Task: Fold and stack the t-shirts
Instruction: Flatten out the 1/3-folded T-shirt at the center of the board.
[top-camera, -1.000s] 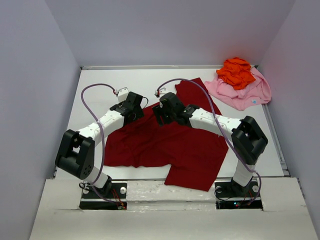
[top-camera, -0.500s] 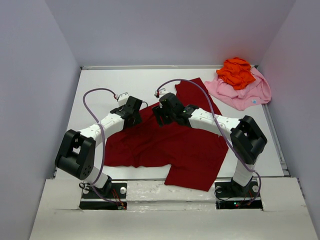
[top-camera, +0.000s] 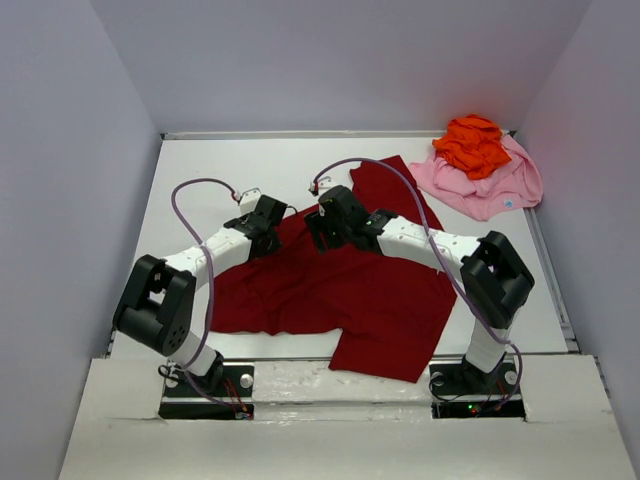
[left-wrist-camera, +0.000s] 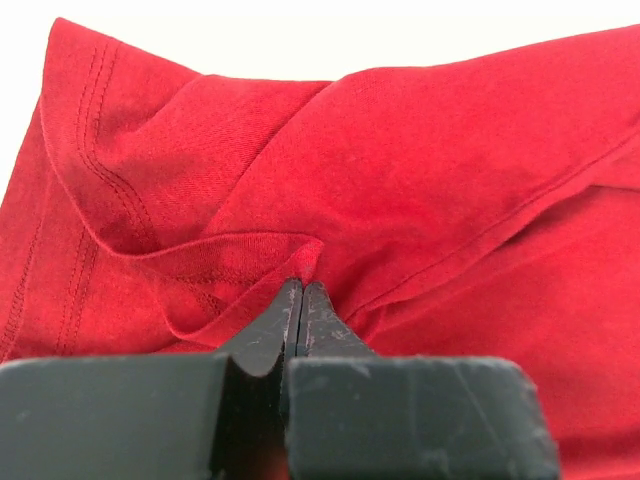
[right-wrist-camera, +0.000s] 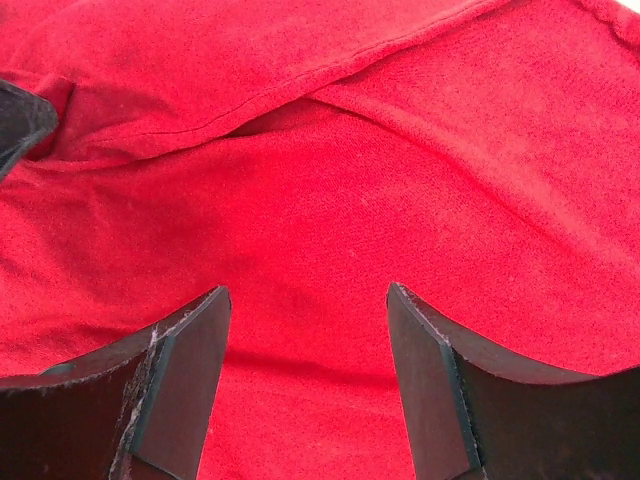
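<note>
- Spanning the area under both claws, the white flat table (top-camera: 200, 170) carries all three garments.
- The dark red cloth t-shirt (top-camera: 340, 300) lies spread but rumpled directly beneath both claws. One sleeve reaches away beyond the right claw and the other lies towards the arm bases. It is judged not yet folded.
- The light pink cloth t-shirt (top-camera: 500, 190) is heaped well apart from the right claw, on its far outer side. It is judged parked until its turn.
- The bright orange cloth t-shirt (top-camera: 470, 145) is bunched on top of the pink one, likewise untouched.
- The right gripper (right-wrist-camera: 308, 300) has its jaws spread wide, low over plain red cloth with a seam just ahead. Contact cannot be confirmed; it appears set for a second grip.
- The left gripper (left-wrist-camera: 301, 292) has its jaws pressed together, pinching a small puckered ridge of the dark red cloth t-shirt near a stitched edge, probably to drag or lift that side for straightening.
</note>
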